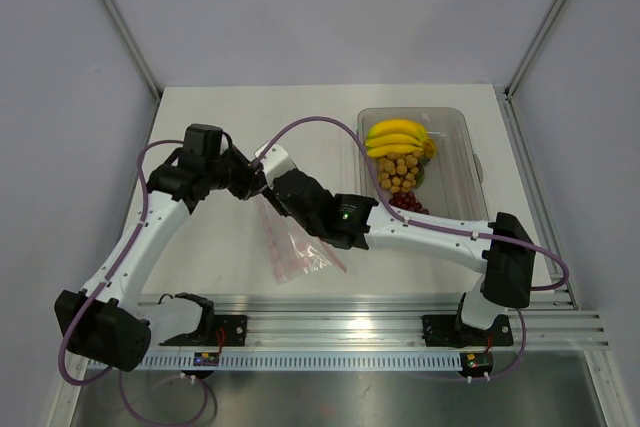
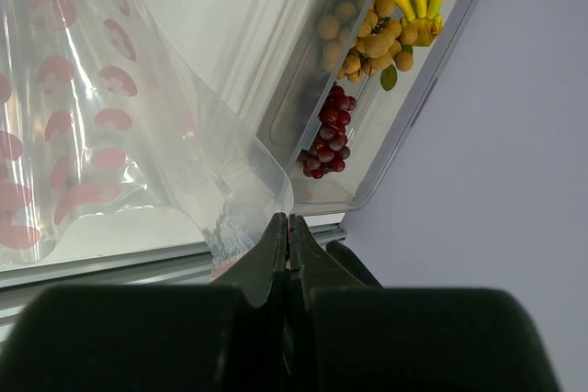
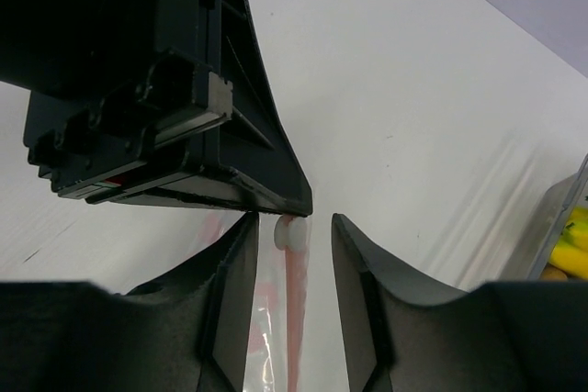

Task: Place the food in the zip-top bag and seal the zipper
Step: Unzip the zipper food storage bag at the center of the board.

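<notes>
The zip-top bag is held up off the table by the left gripper. That gripper is clenched on a corner of the film, so the bag hangs slack where it can be reached. The right gripper is set astride the zipper with its jaws parted. The pink-red strip lies between them ungrasped, presumably so that the mouth can be worked apart. The bananas, tan round fruits and grapes are kept in the clear tray, not yet bagged.

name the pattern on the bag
The bag has pink-red crescents on clear plastic, best in left wrist view.
</notes>
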`<state>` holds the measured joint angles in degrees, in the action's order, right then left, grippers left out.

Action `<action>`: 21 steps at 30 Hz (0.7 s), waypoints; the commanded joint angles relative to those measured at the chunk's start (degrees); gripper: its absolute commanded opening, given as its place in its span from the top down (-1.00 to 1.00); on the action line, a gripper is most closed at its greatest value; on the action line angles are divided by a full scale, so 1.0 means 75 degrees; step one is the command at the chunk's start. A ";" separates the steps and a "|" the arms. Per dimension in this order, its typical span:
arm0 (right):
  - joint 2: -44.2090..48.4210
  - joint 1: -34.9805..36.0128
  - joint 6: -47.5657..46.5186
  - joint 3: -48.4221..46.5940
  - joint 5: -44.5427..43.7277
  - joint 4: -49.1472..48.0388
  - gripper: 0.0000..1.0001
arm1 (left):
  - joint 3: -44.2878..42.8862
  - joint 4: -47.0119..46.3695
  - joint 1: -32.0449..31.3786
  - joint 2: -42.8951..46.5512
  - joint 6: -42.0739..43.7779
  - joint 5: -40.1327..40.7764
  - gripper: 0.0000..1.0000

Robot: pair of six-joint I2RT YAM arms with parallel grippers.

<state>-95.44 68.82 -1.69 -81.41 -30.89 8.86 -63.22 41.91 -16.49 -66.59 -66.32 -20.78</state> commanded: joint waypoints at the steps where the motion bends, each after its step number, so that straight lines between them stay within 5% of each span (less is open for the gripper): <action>1: 0.0045 0.0188 0.0038 -0.0056 -0.0205 -0.0221 0.09 | -0.0031 -0.0174 -0.0016 0.0195 -0.0110 -0.0171 1.00; 21: -0.0177 0.0270 -0.0126 -0.0044 -0.0849 -0.0139 0.15 | -0.0055 -0.0221 -0.0016 0.0183 -0.0145 -0.0171 1.00</action>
<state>-96.31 70.46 -2.35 -81.32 -34.94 8.86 -63.22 41.91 -16.49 -66.57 -66.57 -20.82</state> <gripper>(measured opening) 0.422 0.005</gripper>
